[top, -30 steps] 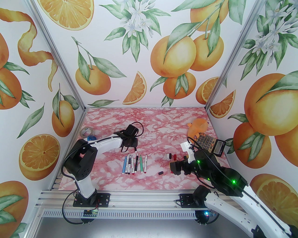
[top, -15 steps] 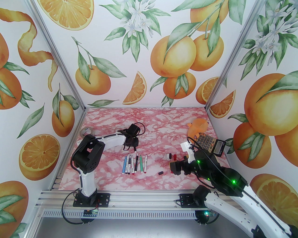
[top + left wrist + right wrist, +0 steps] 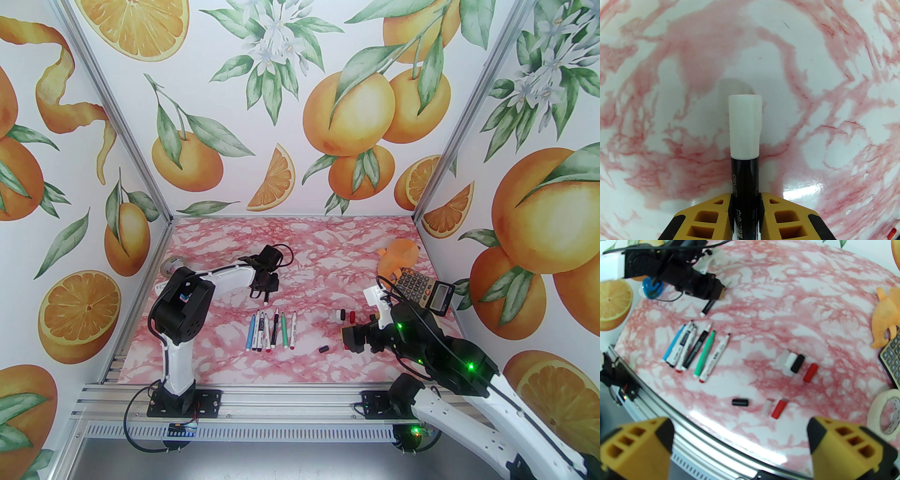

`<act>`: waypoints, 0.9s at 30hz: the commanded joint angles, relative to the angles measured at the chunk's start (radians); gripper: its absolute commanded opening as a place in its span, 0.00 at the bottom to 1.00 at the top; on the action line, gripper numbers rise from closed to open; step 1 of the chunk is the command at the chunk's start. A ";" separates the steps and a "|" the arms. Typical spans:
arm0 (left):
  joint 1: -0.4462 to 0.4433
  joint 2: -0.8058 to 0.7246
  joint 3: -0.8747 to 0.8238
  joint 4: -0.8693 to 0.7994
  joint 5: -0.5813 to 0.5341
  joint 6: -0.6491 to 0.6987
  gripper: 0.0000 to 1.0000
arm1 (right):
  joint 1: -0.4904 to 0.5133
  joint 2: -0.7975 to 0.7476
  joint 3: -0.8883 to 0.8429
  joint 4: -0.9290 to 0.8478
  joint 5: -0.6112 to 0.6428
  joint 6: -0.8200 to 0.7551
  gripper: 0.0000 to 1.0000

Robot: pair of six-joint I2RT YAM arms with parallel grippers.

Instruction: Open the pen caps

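The table (image 3: 328, 243) has a glossy pink-and-white marble top. Seven pens (image 3: 272, 330) lie side by side near its front middle, narrow tips toward the back: blue, three white, black, green, white. To their right four caps (image 3: 798, 363) lie in a cluster: clear, white and black packed together, with a red one just beside them. Closer to the front edge a black cap (image 3: 740, 402) lies alone, and a clear cap (image 3: 767, 407) lies next to a red cap (image 3: 779, 408). A calculator (image 3: 417, 287) and an orange toy (image 3: 398, 255) sit at the far right. A tape roll (image 3: 172, 266) sits far left, and another roll (image 3: 884, 414) front right.
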 commanded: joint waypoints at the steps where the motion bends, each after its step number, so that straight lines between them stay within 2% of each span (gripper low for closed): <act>1: 0.026 0.002 0.066 -0.028 0.021 0.061 0.20 | 0.006 -0.009 -0.004 -0.006 0.034 0.008 1.00; 4: 0.032 -0.032 0.106 -0.057 0.029 0.108 0.18 | 0.007 -0.011 -0.003 -0.005 0.035 0.008 1.00; 9: 0.036 -0.114 0.147 -0.089 0.143 0.171 0.16 | 0.007 -0.008 0.017 -0.007 0.044 0.019 0.99; 12: 0.035 -0.176 0.146 -0.072 0.252 0.200 0.16 | 0.006 0.015 0.053 0.000 0.078 0.076 0.99; 23: -0.001 -0.350 0.070 0.089 0.705 0.224 0.13 | 0.007 0.059 -0.070 0.418 0.070 0.405 0.93; 27: -0.034 -0.374 0.053 0.128 0.755 0.225 0.13 | 0.006 0.072 -0.091 0.486 0.087 0.446 0.92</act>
